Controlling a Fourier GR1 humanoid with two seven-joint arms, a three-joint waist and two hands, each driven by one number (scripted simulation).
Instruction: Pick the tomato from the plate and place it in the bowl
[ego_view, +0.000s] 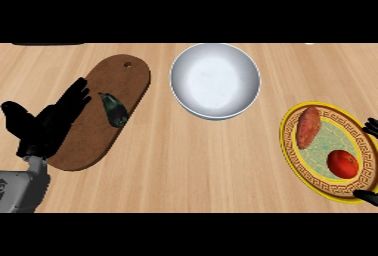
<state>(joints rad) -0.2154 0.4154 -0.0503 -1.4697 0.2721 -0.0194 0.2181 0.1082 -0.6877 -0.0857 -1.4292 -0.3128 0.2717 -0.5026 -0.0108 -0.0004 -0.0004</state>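
At the lower left of the frame a grey forearm (22, 190) is seen coming in, and the left robot hand (44, 125) above it is held open wide, fingers straight and pointing up, with nothing in it; it is laid over the left edge of a brown board (88, 145). At the right edge only black tips of the right robot hand (367, 196) are shown, one by the lower right rim and one by the upper right rim of the yellow plate (288, 145), well apart, so this hand is spread wide and nothing is held. The tomato (342, 163) is found on the plate, in its lower right part, with a sweet potato (308, 127) lying up and left of it. A dark vegetable (114, 110) is seen on the board, just right of the left fingers. Farthest, at upper centre, the white bowl (215, 80) is set on the counter (207, 165), between board and plate.
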